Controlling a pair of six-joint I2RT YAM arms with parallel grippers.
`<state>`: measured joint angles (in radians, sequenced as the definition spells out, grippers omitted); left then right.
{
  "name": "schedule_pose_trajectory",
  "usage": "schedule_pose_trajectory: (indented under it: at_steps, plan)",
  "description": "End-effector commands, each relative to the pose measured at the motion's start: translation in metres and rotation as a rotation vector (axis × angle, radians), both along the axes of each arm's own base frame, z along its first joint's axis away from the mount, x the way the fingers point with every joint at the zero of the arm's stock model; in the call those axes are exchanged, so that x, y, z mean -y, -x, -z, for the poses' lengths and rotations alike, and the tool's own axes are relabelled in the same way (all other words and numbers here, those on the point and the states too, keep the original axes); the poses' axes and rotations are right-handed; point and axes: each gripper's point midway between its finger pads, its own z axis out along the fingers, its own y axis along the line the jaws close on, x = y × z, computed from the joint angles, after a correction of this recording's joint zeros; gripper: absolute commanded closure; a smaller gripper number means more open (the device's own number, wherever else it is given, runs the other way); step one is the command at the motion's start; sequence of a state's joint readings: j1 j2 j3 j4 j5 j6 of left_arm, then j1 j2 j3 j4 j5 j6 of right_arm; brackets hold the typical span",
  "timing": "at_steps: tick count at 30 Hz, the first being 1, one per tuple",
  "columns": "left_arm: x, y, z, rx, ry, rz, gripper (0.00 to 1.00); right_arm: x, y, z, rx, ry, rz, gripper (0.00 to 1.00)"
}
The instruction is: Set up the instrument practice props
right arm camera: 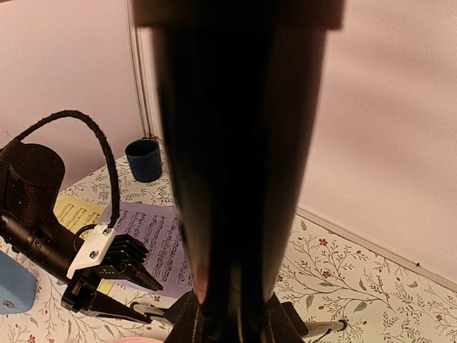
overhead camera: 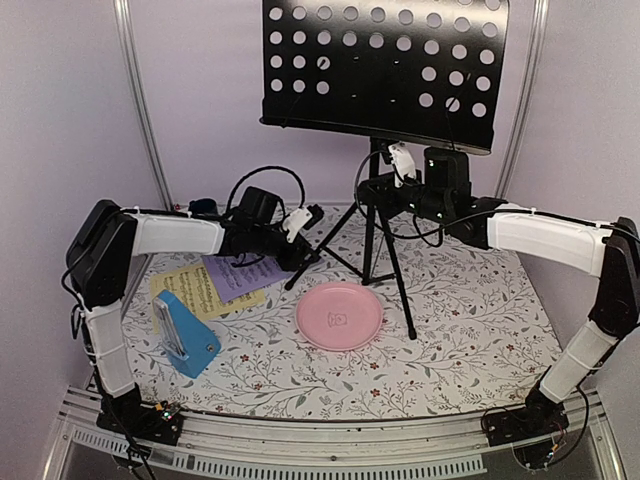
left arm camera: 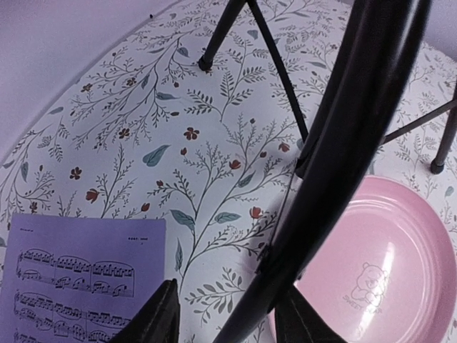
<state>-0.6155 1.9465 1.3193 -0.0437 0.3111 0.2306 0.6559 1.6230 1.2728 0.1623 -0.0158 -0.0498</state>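
Observation:
The black music stand (overhead camera: 385,65) stands at the back on its tripod, perforated desk up. My right gripper (overhead camera: 385,182) is shut on its pole (right arm camera: 235,179), one finger pressed to each side. My left gripper (left arm camera: 228,289) is open and straddles the left tripod leg (left arm camera: 335,143). The leg lies against the right finger, with a gap at the left one. On the table at the left, the lilac sheet (overhead camera: 235,277) lies over the yellow sheet (overhead camera: 185,285). The blue metronome (overhead camera: 188,335) lies on its side in front of them.
A pink round plate (overhead camera: 339,314) sits between the tripod's front legs, close to my left gripper. A small dark blue cup (right arm camera: 144,158) stands by the back wall at the left. Lilac walls close in the back and both sides.

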Motion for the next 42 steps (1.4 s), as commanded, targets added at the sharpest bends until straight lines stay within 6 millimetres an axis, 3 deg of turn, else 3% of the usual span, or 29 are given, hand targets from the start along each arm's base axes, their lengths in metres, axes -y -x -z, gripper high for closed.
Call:
schedule_pose_trajectory:
  at_steps: [1, 7, 15, 22, 24, 27, 28, 30, 36, 42]
  plan:
    - [0.014, -0.014, 0.000, 0.025, 0.027, 0.002, 0.52, 0.020, -0.019, -0.029, 0.143, 0.059, 0.101, 1.00]
    - [0.016, -0.019, -0.005, 0.031, 0.037, -0.012, 0.48, 0.042, -0.037, -0.046, 0.206, 0.043, 0.162, 1.00]
    - [0.006, -0.025, -0.011, 0.033, 0.049, -0.046, 0.47, 0.065, -0.066, -0.041, 0.244, 0.059, 0.211, 1.00]
    - [-0.003, -0.031, -0.009, 0.019, 0.042, -0.078, 0.45, 0.063, -0.072, -0.033, 0.235, 0.056, 0.185, 1.00]
    - [-0.016, -0.039, -0.007, -0.009, 0.039, -0.140, 0.43, 0.062, -0.068, -0.036, 0.229, 0.045, 0.168, 0.85]
    - [-0.038, -0.050, -0.008, -0.069, 0.072, -0.223, 0.43, 0.063, -0.062, -0.040, 0.219, 0.020, 0.159, 0.49]
    - [-0.043, -0.050, -0.006, -0.085, 0.079, -0.238, 0.43, 0.063, -0.059, -0.044, 0.219, 0.011, 0.156, 0.40]
    - [-0.051, -0.047, -0.019, -0.072, 0.102, -0.260, 0.42, 0.065, -0.054, -0.046, 0.210, -0.006, 0.151, 0.28]
    - [-0.083, -0.046, -0.021, -0.141, 0.155, -0.413, 0.40, 0.069, -0.031, -0.050, 0.176, -0.051, 0.117, 0.02]
    - [-0.149, -0.049, -0.027, -0.227, 0.330, -0.654, 0.39, 0.066, -0.010, -0.037, 0.111, -0.080, 0.084, 0.01]
